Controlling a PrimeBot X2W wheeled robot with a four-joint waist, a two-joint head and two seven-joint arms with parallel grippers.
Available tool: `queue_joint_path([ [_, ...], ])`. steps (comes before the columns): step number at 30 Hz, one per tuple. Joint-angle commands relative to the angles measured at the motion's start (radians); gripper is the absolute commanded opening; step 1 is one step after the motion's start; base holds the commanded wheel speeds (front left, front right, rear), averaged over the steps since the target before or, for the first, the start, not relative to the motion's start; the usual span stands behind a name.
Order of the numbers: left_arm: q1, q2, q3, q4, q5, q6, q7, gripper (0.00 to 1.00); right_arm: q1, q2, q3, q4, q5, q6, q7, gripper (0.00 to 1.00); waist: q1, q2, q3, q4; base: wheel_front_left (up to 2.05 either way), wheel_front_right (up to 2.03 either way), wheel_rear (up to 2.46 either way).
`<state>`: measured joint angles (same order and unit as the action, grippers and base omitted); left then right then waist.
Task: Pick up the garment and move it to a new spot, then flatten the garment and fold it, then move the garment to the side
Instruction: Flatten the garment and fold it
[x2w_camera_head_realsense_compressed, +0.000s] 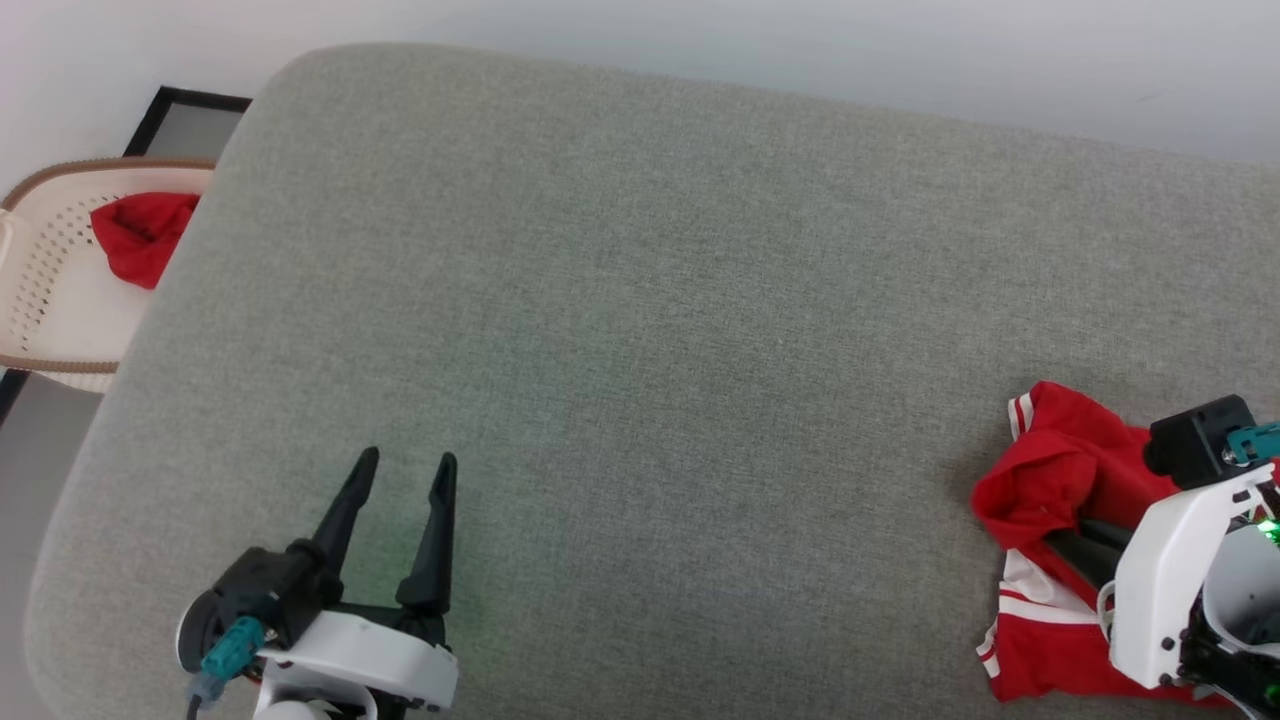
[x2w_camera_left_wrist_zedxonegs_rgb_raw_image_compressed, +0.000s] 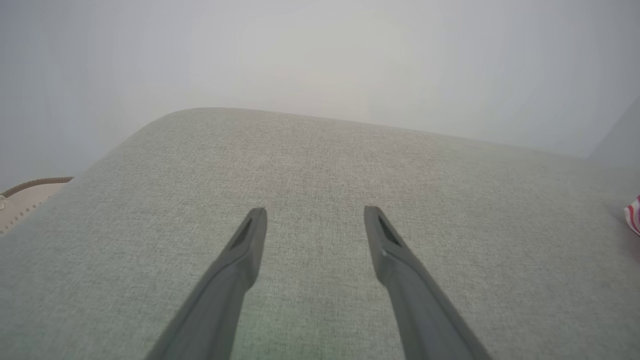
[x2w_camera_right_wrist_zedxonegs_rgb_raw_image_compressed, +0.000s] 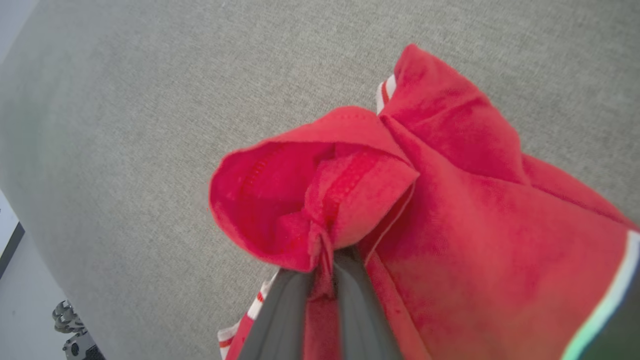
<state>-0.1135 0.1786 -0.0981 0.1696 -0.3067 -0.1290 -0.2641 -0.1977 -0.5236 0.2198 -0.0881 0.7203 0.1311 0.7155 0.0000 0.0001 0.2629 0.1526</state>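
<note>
Lying crumpled, red garment (x2w_camera_right_wrist_zedxonegs_rgb_raw_image_compressed: 450, 210), striped trim, pinched by right pincer (x2w_camera_right_wrist_zedxonegs_rgb_raw_image_compressed: 329, 260)

Light is bright, even and diffuse, seemingly from overhead, so the grey bench (x2w_camera_head_realsense_compressed: 640, 300) carries only faint, soft-edged shadows, the darkest a thin one under the garment (x2w_camera_head_realsense_compressed: 1050, 480). A pale green glow tints the fabric beside the left gripper (x2w_camera_head_realsense_compressed: 409, 456), and a small green lamp (x2w_camera_head_realsense_compressed: 1268, 526) shines sharply at the right edge. The left wrist view is hazy and low in contrast: the wall (x2w_camera_left_wrist_zedxonegs_rgb_raw_image_compressed: 320, 50) washes into a milky blur, and the bench's far edge bows with the wide lens. In the right wrist view the red cloth is saturated and slightly soft, the fingers (x2w_camera_right_wrist_zedxonegs_rgb_raw_image_compressed: 280, 320) of the right gripper (x2w_camera_right_wrist_zedxonegs_rgb_raw_image_compressed: 324, 265) are out of focus, and a green-white flare smears the lower right corner.
</note>
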Motion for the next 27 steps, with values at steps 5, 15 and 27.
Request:
queue_joint_path([
  [5, 0.005, 0.003, 0.006, 0.004, -0.010, -0.002, 0.001, 1.00, -0.021, 0.012, 0.041, 0.033, 0.030, -0.001, -0.051, 0.32, 0.0000, -0.0001, -0.013, -0.011, 0.00, 0.00, 0.00],
  [15, 0.031, 0.022, 0.006, 0.013, -0.020, -0.002, 0.001, 1.00, 0.011, -0.022, -0.018, 0.011, 0.117, -0.001, -0.138, 1.00, 0.0000, -0.0001, -0.067, -0.062, 0.00, 0.00, 0.00],
  [27, 0.034, 0.049, -0.027, 0.060, -0.048, -0.002, 0.001, 1.00, 0.047, -0.048, -0.135, 0.051, 0.146, -0.001, -0.325, 1.00, 0.0000, -0.0001, -0.123, -0.131, 0.00, 0.00, 0.00],
])
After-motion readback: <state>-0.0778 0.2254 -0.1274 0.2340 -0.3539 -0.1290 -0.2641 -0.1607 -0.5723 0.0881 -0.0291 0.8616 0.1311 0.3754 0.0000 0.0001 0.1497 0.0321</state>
